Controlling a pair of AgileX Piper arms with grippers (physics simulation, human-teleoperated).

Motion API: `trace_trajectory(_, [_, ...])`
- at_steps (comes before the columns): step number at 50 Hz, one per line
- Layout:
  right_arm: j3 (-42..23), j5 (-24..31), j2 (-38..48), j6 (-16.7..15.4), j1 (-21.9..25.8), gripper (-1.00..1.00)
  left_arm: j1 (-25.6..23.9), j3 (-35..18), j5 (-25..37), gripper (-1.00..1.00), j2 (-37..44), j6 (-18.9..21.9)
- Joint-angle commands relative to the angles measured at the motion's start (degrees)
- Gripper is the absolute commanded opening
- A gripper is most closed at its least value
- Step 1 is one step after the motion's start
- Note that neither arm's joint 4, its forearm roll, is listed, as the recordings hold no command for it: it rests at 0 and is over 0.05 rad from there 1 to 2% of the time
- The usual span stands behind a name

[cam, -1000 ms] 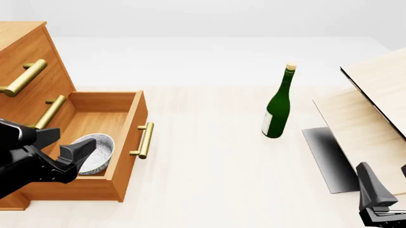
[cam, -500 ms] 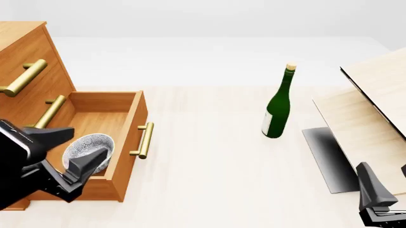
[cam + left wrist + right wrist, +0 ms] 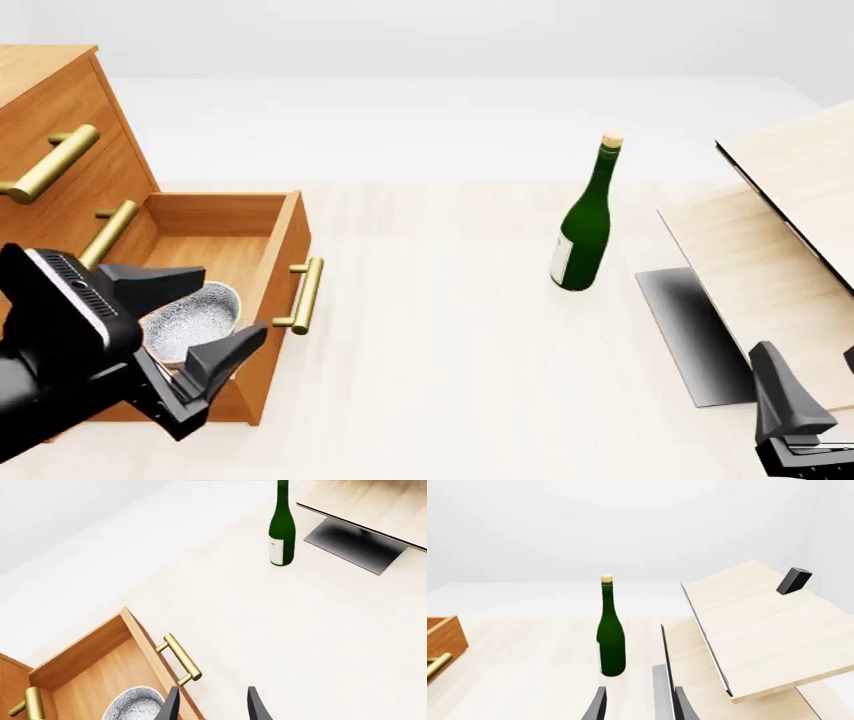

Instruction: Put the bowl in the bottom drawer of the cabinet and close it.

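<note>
At the lower left of the front view, the left claw hung with its fingers spread wide and nothing between them, one fingertip over the drawer's inside and the other near the drawer's front corner. Just behind it, the bowl sat inside the bottom drawer, near the front panel, partly hidden by the arm. The drawer stood pulled out, its brass handle facing the middle of the frame. In the left wrist view the bowl showed at the bottom edge, inside the drawer wall.

At the lower right corner, only part of the right claw was visible; in the right wrist view its two fingertips stood apart, holding nothing.

Farther back on the pale desk, right of centre, a green bottle stood upright with a cork in its neck. Pale wood boards leaned at the right edge. At the upper left rose the cabinet, its two upper drawers shut.
</note>
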Motion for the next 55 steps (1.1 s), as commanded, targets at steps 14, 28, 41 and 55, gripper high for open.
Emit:
trace_trajectory(14, [0.0,0.0,0.0,0.0,0.0,1.0,-6.1,0.6,-9.6,1.0,12.8,-0.6])
trace_trajectory(28, [0.0,0.0,0.0,0.0,0.0,1.0,-10.3,0.4,-13.8,1.0,21.1,-2.0])
trace_trajectory(41, [0.0,0.0,0.0,0.0,0.0,1.0,-12.8,0.0,-16.9,1.0,27.9,-3.8])
trace_trajectory(55, [0.0,0.0,0.0,0.0,0.0,1.0,-12.6,1.0,-19.8,1.0,32.8,-5.1])
